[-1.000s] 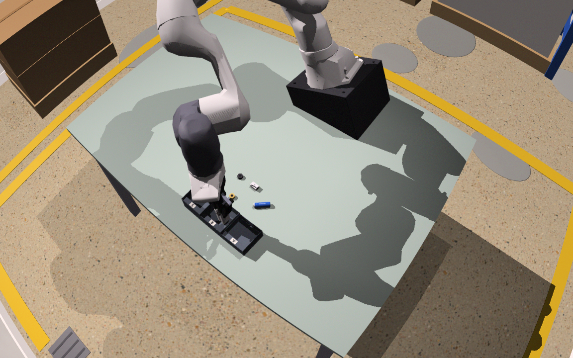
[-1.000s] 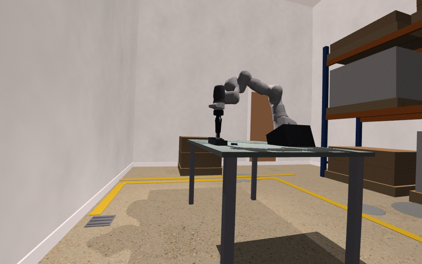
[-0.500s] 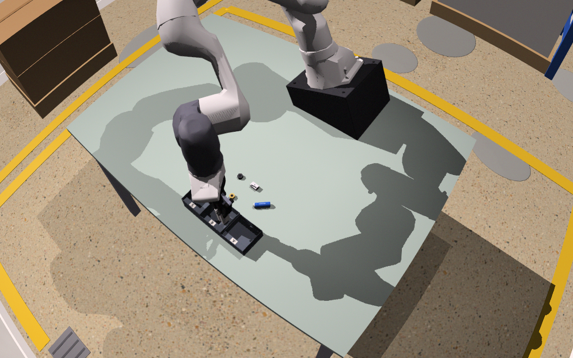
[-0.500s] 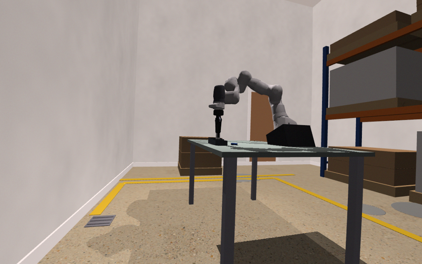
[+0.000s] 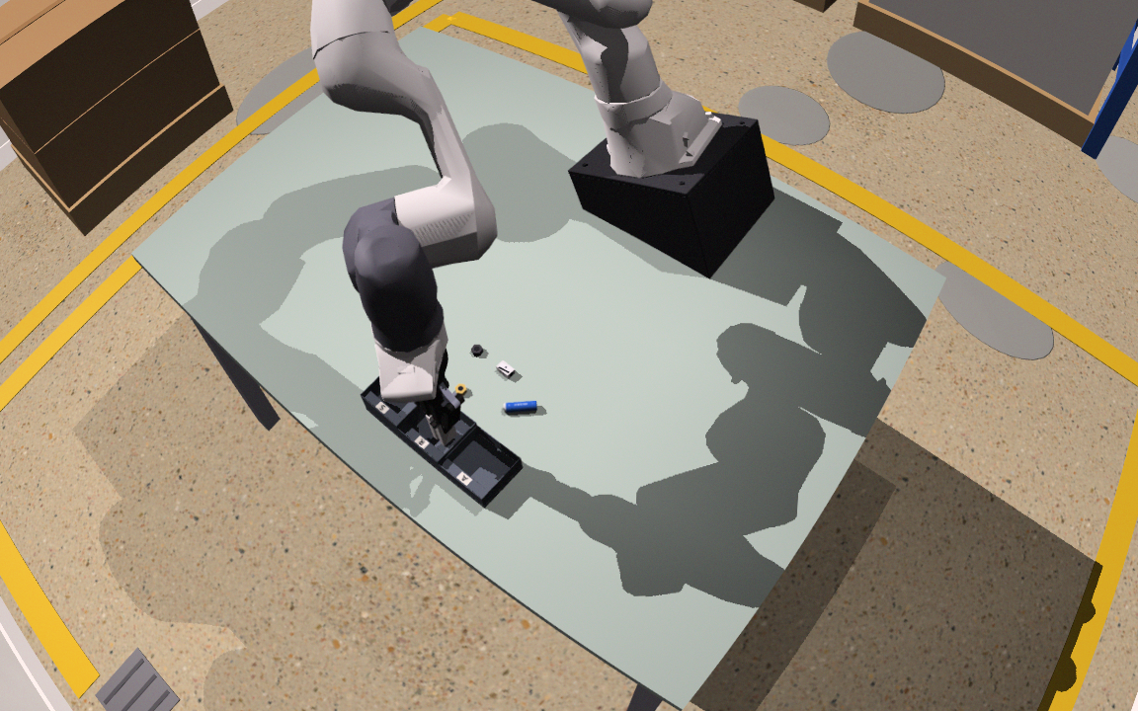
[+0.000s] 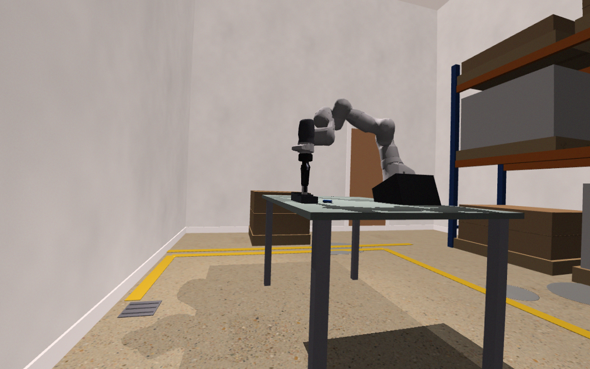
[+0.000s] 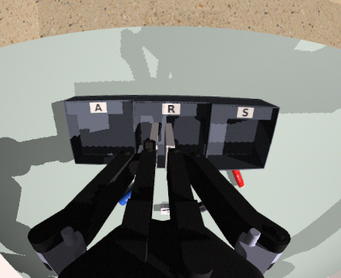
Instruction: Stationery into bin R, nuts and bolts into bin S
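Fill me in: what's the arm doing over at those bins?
The claw is shut with its tips down in bin R, the middle of three. Nothing shows between its fingers. A blue cylinder, a white piece, a black piece and a yellow-and-black piece lie on the table beside the bins.

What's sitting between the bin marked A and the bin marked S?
The bin marked R stands between bin A and bin S in one row. The gripper points its narrow fingertips down at it. The wrist view shows this best.
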`<state>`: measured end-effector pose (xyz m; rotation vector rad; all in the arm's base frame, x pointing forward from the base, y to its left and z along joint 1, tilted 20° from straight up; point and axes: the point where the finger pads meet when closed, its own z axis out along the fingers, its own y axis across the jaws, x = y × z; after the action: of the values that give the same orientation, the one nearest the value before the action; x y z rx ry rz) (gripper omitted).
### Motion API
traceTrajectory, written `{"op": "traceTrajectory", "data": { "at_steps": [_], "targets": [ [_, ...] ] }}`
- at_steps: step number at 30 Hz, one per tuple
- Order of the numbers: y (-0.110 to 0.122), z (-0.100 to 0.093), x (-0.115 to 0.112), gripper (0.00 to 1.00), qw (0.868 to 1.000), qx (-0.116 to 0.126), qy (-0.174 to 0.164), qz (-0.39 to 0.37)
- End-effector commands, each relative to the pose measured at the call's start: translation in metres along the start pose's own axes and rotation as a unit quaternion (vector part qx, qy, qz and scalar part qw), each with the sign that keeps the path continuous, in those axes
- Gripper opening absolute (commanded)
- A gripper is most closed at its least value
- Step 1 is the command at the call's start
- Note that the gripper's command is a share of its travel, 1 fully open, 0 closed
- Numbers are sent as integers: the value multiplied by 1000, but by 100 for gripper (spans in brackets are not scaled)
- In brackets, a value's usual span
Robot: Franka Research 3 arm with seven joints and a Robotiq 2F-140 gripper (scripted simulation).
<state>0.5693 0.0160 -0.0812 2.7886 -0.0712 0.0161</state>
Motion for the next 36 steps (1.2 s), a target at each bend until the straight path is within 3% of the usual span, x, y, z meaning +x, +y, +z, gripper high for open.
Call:
{"op": "traceTrajectory", "data": {
  "at_steps": [1,27,36],
  "targets": [
    [0,0,2,5,1000,0,2,2],
    [0,-28,2,5,1000,0,2,2],
    [0,-59,1,5,1000,0,2,2]
  ]
}}
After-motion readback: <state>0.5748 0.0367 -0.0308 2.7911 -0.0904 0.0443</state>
